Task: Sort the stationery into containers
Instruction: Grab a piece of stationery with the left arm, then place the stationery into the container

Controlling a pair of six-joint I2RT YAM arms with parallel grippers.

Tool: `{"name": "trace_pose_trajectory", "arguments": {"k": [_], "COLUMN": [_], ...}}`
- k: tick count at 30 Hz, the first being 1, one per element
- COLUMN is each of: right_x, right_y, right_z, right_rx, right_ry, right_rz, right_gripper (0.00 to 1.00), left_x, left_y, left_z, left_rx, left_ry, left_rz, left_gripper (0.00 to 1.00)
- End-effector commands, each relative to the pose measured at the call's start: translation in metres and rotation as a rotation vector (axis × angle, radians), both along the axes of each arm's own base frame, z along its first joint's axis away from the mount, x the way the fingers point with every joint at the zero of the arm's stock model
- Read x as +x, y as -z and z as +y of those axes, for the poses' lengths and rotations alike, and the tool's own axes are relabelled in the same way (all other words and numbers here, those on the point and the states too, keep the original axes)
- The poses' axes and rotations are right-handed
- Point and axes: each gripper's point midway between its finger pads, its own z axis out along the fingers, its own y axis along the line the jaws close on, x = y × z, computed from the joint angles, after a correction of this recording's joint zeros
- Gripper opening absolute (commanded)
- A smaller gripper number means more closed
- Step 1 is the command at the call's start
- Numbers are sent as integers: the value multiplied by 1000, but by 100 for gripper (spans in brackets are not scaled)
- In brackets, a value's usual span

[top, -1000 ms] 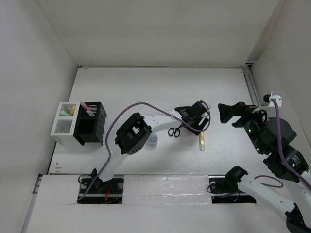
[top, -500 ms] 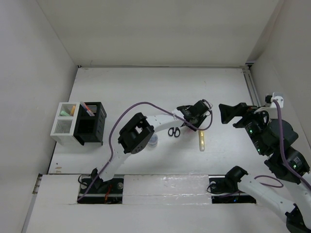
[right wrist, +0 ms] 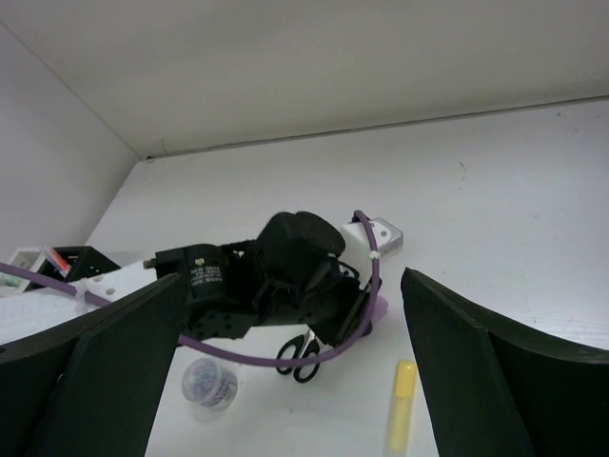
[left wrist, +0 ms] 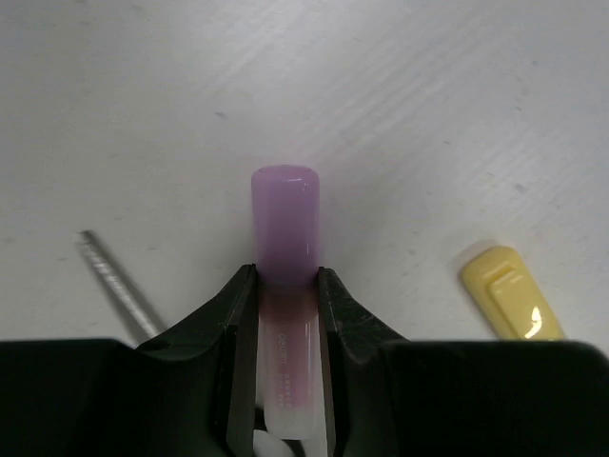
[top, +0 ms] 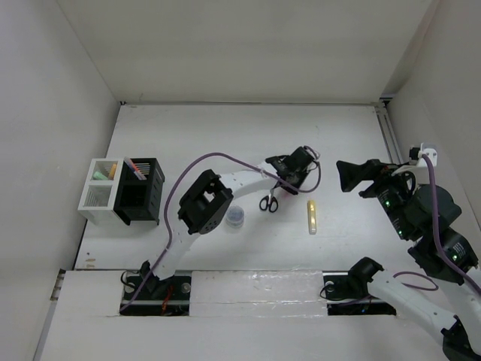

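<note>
Sorting is partly done, as far as I can judge. At the left edge of the table stand the white organiser and the black holder, touching each other. The organiser has something orange and something green in its far compartment, and a red pen leans in the holder.

My left fingers are closed on a highlighter with a purple cap, near the middle of the table. I cannot tell if it is already lifted off the table. My right fingers are wide open and hold nothing, hanging above the right side of the table.

Not yet sorted are the yellow highlighter, the black scissors and the small round tub. All three lie between the middle and the near edge. So I judge that four things are left, counting the one in my grip.
</note>
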Motion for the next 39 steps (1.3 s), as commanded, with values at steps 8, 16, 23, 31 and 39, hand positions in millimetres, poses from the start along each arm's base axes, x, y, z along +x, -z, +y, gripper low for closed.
{"name": "trace_pose_trajectory", "arguments": {"k": [8, 16, 23, 31, 39], "right_x": [7, 17, 25, 37, 39], "right_y": [-10, 1, 16, 34, 45], "right_z": [16, 39, 78, 99, 113], "right_rx": [27, 33, 46, 19, 2], "right_ry": [-55, -131, -281, -334, -391], "right_rz": [-58, -87, -62, -12, 24], "right_gripper": [100, 100, 100, 100, 100], "left_x": [120, 152, 84, 39, 23], "left_y": [-267, -348, -320, -283, -235], "left_z": [110, 410, 596, 650, 664], "left_rx": [-383, -155, 20, 155, 285], "left_ry": [-471, -1425, -1905, -2024, -2088], "left_rz": [-464, -829, -926, -980, -941], "left_gripper": [0, 0, 0, 0, 0]}}
